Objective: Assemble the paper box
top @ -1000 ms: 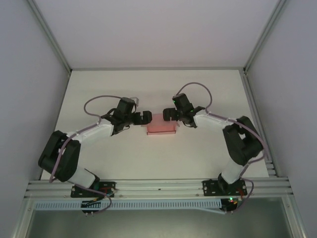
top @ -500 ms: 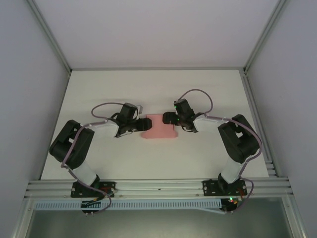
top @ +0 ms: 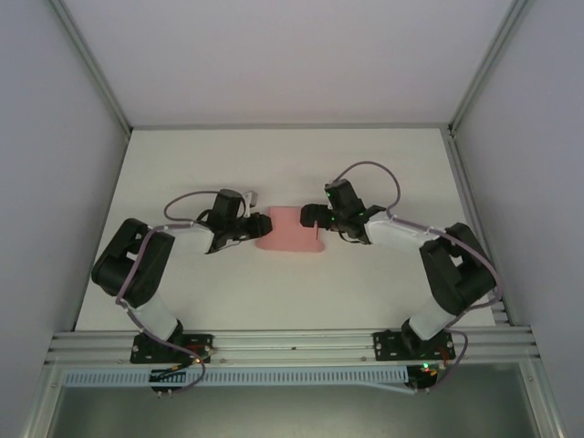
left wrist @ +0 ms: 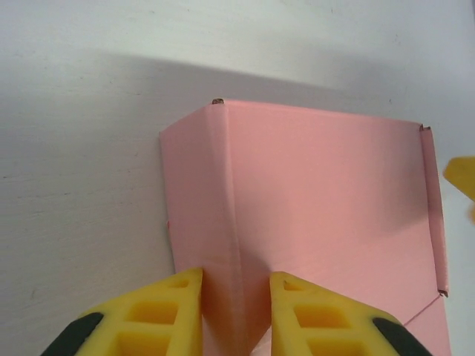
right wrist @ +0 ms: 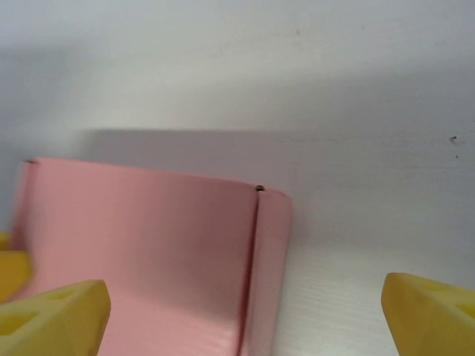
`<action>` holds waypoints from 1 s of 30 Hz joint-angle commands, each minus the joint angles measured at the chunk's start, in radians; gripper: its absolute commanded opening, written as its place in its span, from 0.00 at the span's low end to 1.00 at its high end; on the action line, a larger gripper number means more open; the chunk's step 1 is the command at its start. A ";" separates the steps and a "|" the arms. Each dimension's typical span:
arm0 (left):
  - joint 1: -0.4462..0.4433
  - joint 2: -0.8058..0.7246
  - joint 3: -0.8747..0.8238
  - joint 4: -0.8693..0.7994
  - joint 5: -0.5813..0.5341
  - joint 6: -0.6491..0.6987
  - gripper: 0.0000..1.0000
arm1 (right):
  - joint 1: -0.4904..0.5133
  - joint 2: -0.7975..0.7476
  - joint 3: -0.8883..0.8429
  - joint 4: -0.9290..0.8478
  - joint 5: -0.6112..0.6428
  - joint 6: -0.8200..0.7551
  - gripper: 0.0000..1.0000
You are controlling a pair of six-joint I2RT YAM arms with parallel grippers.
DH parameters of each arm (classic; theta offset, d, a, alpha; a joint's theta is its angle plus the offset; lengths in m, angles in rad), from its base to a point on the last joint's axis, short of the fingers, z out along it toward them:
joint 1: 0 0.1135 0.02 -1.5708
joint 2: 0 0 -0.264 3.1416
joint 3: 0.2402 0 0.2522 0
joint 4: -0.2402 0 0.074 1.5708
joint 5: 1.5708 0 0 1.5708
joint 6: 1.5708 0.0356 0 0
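Note:
The pink paper box (top: 290,230) lies partly folded at mid-table, between the two grippers. My left gripper (top: 258,225) is at its left end. In the left wrist view the left gripper (left wrist: 236,278) is shut on a raised fold of the paper box (left wrist: 326,193), one yellow finger (left wrist: 148,315) on each side of the crease. My right gripper (top: 315,217) is at the box's right end. In the right wrist view the right gripper (right wrist: 245,285) stands wide open, and the box's narrow side flap (right wrist: 267,259) lies between its fingertips without touching either.
The white table (top: 274,155) stretches behind the box, and grey enclosure walls (top: 55,182) stand on both sides. An aluminium rail (top: 292,345) carrying the arm bases runs along the near edge.
The left arm has dropped lower and closed in on the box. The left gripper has taken hold of the left fold. The box has flattened and shifted slightly left.

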 commanded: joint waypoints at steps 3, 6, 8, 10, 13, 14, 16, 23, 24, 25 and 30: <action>0.058 -0.015 -0.111 0.157 0.109 -0.091 0.12 | -0.034 -0.079 -0.070 0.073 -0.145 0.127 0.96; 0.090 -0.002 -0.161 0.291 0.184 -0.149 0.11 | -0.053 -0.077 -0.100 0.121 -0.208 0.163 0.95; 0.093 0.003 -0.174 0.323 0.190 -0.153 0.08 | -0.063 -0.062 -0.109 0.132 -0.243 0.180 0.94; 0.100 0.009 -0.196 0.395 0.229 -0.174 0.08 | -0.070 -0.042 -0.117 0.149 -0.283 0.193 0.93; 0.118 0.019 -0.225 0.495 0.274 -0.219 0.07 | -0.071 -0.011 -0.126 0.204 -0.349 0.205 0.91; 0.122 0.017 -0.229 0.503 0.276 -0.223 0.07 | -0.071 0.000 -0.124 0.223 -0.368 0.212 0.90; 0.125 0.019 -0.240 0.533 0.282 -0.234 0.07 | -0.071 0.022 -0.123 0.253 -0.403 0.233 0.88; 0.130 0.040 -0.253 0.600 0.302 -0.259 0.08 | -0.071 0.059 -0.149 0.402 -0.509 0.298 0.73; 0.130 0.039 -0.253 0.602 0.303 -0.258 0.09 | -0.071 0.061 -0.158 0.443 -0.533 0.314 0.69; 0.131 0.031 -0.251 0.602 0.303 -0.252 0.09 | -0.071 0.060 -0.164 0.476 -0.548 0.329 0.63; 0.130 -0.019 -0.224 0.543 0.300 -0.188 0.31 | -0.073 0.020 -0.163 0.457 -0.529 0.321 0.36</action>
